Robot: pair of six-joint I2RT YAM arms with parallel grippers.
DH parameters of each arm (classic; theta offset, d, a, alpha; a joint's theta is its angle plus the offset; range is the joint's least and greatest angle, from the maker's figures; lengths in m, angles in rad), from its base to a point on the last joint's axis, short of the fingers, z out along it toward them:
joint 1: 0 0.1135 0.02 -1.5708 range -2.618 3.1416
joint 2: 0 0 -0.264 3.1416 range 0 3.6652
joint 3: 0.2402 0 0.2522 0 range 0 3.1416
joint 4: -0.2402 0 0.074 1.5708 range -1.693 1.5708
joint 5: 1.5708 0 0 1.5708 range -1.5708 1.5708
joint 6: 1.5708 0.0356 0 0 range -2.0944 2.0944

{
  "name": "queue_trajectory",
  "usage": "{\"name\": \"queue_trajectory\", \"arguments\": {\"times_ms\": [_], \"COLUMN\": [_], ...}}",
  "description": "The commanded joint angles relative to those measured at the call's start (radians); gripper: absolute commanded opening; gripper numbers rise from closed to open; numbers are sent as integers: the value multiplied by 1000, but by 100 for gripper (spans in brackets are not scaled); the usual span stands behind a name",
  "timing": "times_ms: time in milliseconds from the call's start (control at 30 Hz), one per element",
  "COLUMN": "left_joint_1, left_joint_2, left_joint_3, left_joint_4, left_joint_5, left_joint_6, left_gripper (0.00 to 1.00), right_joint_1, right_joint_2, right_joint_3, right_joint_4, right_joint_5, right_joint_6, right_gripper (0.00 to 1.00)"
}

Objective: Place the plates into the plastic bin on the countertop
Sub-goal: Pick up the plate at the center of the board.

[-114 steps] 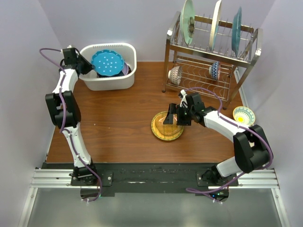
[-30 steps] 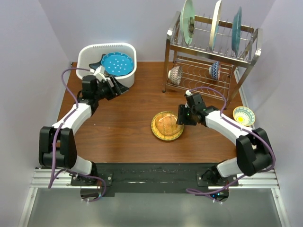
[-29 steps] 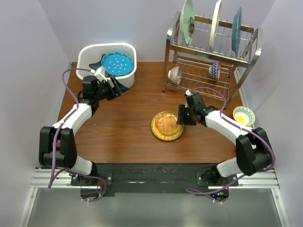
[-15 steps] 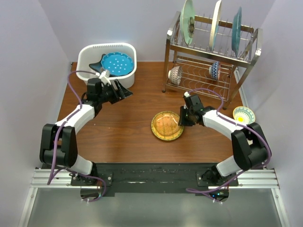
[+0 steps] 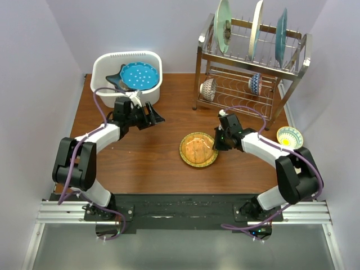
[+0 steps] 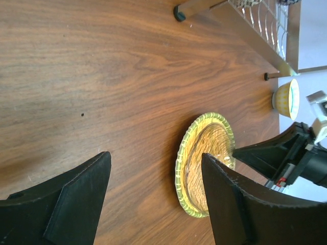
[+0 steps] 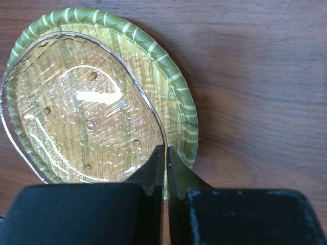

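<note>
Hand shuts on the clear plate

Just now the right hand (image 5: 215,142) has gone from wide open to pressed together. It pinches the edge of the clear glass plate (image 5: 198,149), which lies on the yellow plate. The plate looks ready to lift. The left hand (image 5: 156,117) has swung away from the white bin (image 5: 100,70). It reaches low toward the middle, spread wide and empty.

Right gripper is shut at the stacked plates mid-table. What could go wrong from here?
1. The right gripper pinches only the thin rim of the clear glass plate; on lifting, the plate may tip or slip out.
2. That plate lies on the green-rimmed amber plate, which could get dragged along.
3. The open left gripper hovers facing the same stack; the arms might collide there.
</note>
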Motion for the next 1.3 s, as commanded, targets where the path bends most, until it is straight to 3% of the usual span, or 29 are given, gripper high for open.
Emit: {"name": "queue_trajectory", "arguments": {"times_ms": [0, 233, 833, 1267], "left_joint_1": [-18, -87, -212, -281], "left_joint_2": [24, 106, 241, 300], "left_joint_3": [-14, 12, 30, 44], "left_joint_4": [41, 38, 55, 84], "left_joint_5": [14, 50, 120, 157], "left_joint_6": [38, 72, 78, 53], "left_gripper": [74, 64, 59, 50], "right_joint_1": [-1, -48, -160, -188], "right_joint_2": [-82, -150, -182, -186], "right_joint_3": [-15, -20, -60, -76], "right_joint_4": [19, -5, -24, -25], "right_joint_5": [56, 87, 114, 159], "right_joint_6": [-10, -38, -30, -7], "right_gripper": [0, 0, 0, 0]}}
